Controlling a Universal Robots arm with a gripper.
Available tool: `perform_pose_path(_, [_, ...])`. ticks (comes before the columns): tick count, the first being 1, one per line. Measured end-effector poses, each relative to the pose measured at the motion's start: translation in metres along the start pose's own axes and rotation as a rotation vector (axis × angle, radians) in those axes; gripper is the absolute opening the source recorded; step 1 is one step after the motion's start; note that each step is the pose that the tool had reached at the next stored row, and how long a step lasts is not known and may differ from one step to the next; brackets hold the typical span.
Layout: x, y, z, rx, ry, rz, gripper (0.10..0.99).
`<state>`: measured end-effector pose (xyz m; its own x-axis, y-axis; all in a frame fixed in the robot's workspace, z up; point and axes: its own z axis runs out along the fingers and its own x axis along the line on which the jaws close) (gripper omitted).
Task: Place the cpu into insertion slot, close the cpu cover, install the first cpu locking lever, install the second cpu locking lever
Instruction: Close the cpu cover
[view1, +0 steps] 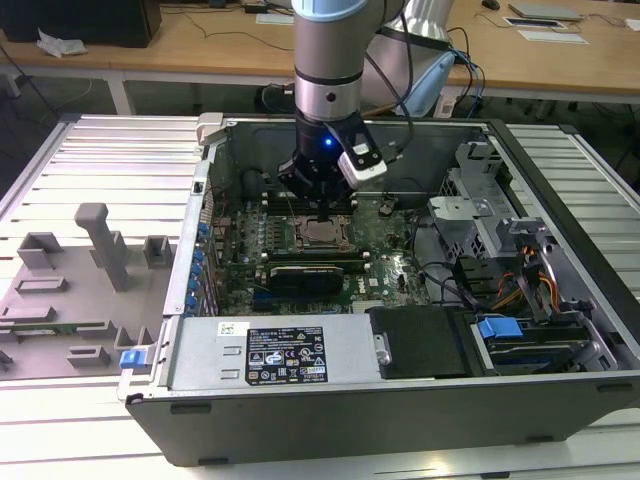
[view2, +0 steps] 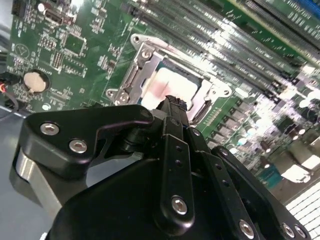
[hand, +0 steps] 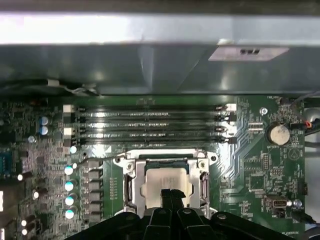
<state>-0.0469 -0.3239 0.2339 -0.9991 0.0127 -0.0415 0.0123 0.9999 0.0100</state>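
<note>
Far back beyond the gripper (view1: 322, 208), a row of pale wooden desks (view1: 200, 45) runs across on white legs (view1: 120, 95), with white sheets (view1: 548, 20) lying on top toward the exterior view's right. Dim floor (view1: 180, 98) shows beneath them. Around the gripper, a ribbed light-grey tabletop (view1: 100, 150) spreads wide, soft even light on its slats. A grey moulded tray (view1: 70, 290) sits well off to the exterior view's left.
</note>
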Motion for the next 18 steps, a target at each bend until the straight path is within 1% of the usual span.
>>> perform_pose_path(2, [0.0001, -0.0062, 0.0006, -0.002, 0.0, 0.0, 0.106])
perform_pose_path(3, [0.0, -0.0069, 0.0006, -0.003, -0.0001, 0.0, 0.106])
perform_pose_path(4, [0.0, -0.0069, 0.0007, -0.011, 0.0, 0.0, 0.106])
perform_pose_path(5, [0.0, -0.007, 0.0007, -0.024, -0.0007, 0.001, 0.106])
perform_pose_path(6, [0.0, -0.0069, 0.0006, -0.033, -0.0018, 0.001, 0.106])
perform_pose_path(9, [0.0, -0.0069, -0.0022, -0.033, -0.0016, 0.001, 0.106])
perform_pose_path(11, [-0.0003, -0.0069, -0.0069, -0.031, -0.0017, 0.001, 0.106])
perform_pose_path(18, [-0.0003, -0.0069, -0.0071, -0.031, -0.0018, 0.001, 0.106])
